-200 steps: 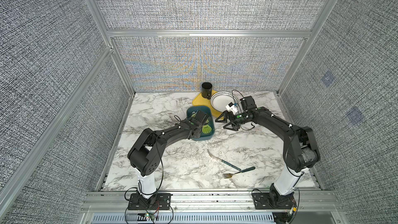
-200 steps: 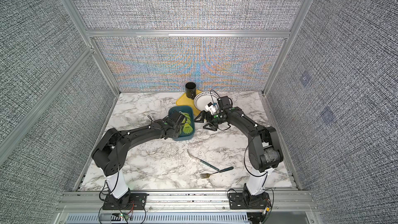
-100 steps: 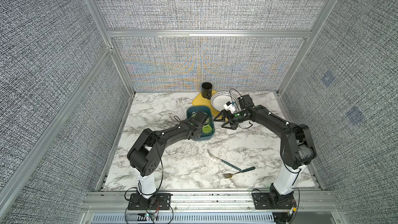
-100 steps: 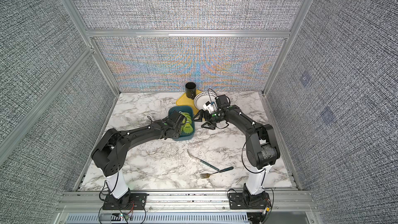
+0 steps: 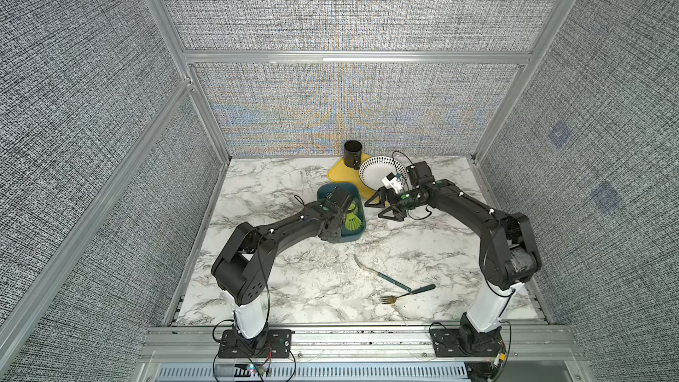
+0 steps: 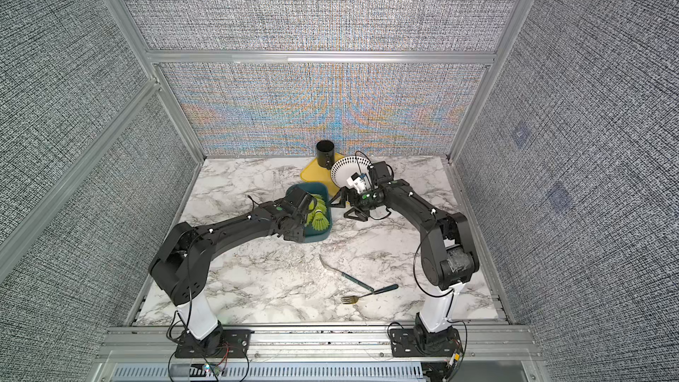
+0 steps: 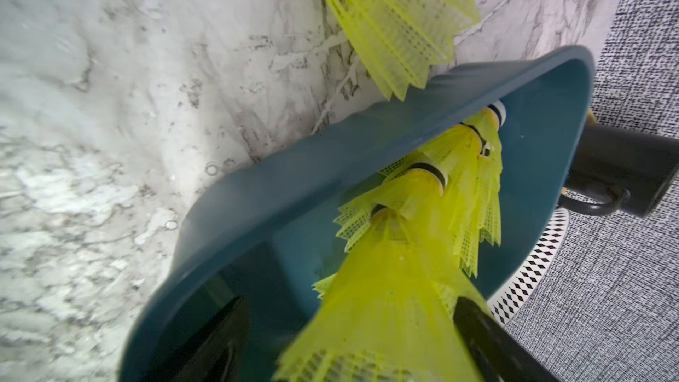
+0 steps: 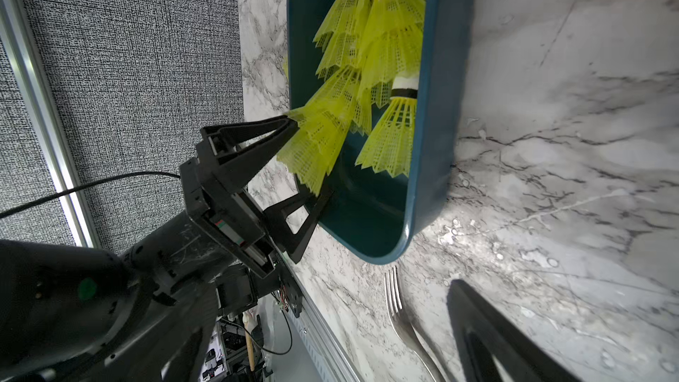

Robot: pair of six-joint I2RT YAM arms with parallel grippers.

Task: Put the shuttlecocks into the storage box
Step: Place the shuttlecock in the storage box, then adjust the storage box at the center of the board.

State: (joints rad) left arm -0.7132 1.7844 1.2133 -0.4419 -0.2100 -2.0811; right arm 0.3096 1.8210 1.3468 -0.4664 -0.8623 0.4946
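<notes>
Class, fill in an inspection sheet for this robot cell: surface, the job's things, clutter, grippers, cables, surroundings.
Surface: marble-patterned tabletop.
Job's things: shuttlecocks lie nested in the storage box; a stray shuttlecock shows beyond its rim in the left wrist view.
Clutter: yellow tray with a black cup on it, white bowl, knife, fork.
Grippers: left gripper open, jaws either side of the stack's skirt end; right gripper open, empty, beside the box.
Cables: black cable along the left arm; thin loops at the right wrist.
Surroundings: grey fabric walls, aluminium frame.
</notes>
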